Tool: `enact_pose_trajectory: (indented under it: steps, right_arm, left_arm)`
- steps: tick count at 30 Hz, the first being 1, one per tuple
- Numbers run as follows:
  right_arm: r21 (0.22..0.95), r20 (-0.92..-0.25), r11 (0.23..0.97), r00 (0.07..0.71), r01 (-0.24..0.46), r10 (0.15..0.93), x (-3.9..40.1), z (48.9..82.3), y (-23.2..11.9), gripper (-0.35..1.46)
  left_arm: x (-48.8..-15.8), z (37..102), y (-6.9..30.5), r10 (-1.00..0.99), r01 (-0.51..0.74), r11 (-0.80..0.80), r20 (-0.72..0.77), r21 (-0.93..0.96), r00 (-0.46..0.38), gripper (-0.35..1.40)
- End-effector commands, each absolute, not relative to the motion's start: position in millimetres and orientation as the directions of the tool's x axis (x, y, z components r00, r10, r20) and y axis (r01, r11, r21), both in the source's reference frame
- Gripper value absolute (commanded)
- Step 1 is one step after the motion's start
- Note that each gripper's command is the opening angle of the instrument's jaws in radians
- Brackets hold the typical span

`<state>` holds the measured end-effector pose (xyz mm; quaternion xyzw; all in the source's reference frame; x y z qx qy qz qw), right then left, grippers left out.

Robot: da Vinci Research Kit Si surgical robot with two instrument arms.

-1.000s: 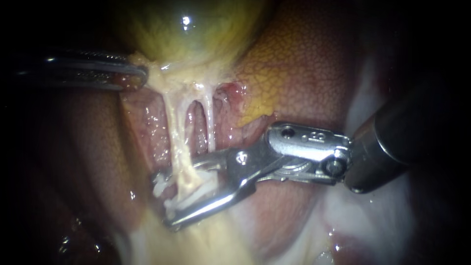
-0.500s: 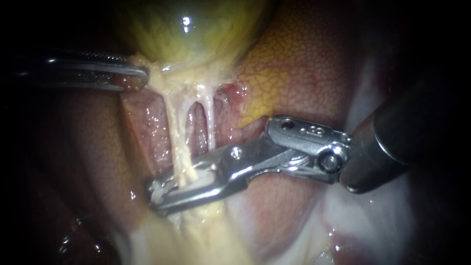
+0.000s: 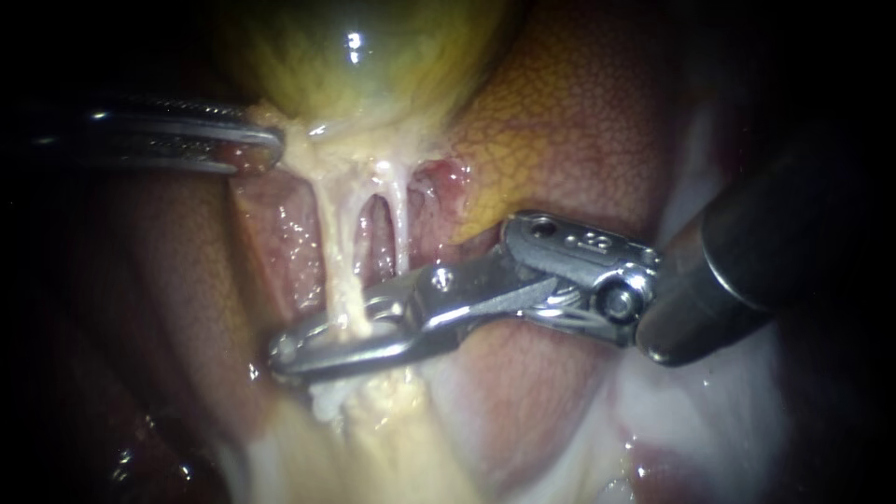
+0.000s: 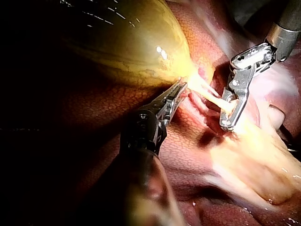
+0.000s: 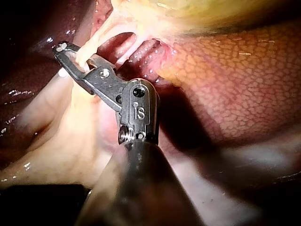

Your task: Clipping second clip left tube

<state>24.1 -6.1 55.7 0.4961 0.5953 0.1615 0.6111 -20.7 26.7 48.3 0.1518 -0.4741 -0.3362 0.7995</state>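
Observation:
Two pale tubes run down from the yellow-green gallbladder point(image 3: 364, 56): the left tube point(image 3: 338, 247) and the thinner right tube point(image 3: 399, 224). My right instrument point(image 3: 285, 350) comes in from the right, and its long jaws are shut across the left tube low down. A white clip point(image 3: 327, 401) shows on the tube just below those jaws. My left instrument point(image 3: 266, 145) is shut on the pale tissue at the gallbladder's neck. In the left wrist view, my left instrument point(image 4: 178, 92) holds the neck while my right instrument point(image 4: 226, 123) pinches the tube. The right wrist view shows my right instrument point(image 5: 63, 49) across the tube point(image 5: 94, 44).
Mottled orange-brown liver point(image 3: 579, 121) lies behind and to the right of the tubes. Pink liver bed shows between the tubes. Pale fatty tissue point(image 3: 401, 448) spreads below the clip. The right instrument's dark shaft point(image 3: 747, 252) fills the right side.
My right instrument's jaws stood open around the left tube with a white clip in them; they have closed onto the tube and shifted slightly up and left. The left instrument has not moved.

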Motion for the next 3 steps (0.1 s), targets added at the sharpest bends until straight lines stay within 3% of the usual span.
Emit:
enact_pose_trajectory:
  steps: [1,3]
  right_arm:
    - [0.798,-0.567,0.456,0.239,0.394,0.788,24.1,55.6,-6.1,-0.35]
    - [0.798,-0.567,0.455,0.239,0.394,0.788,24.1,55.6,-6.1,-0.35]
  left_arm:
    - [-20.7,48.3,26.7,-0.682,0.393,0.728,0.656,0.562,0.324,-0.35]
    - [-20.7,48.3,26.7,-0.682,0.393,0.728,0.656,0.562,0.324,-0.35]
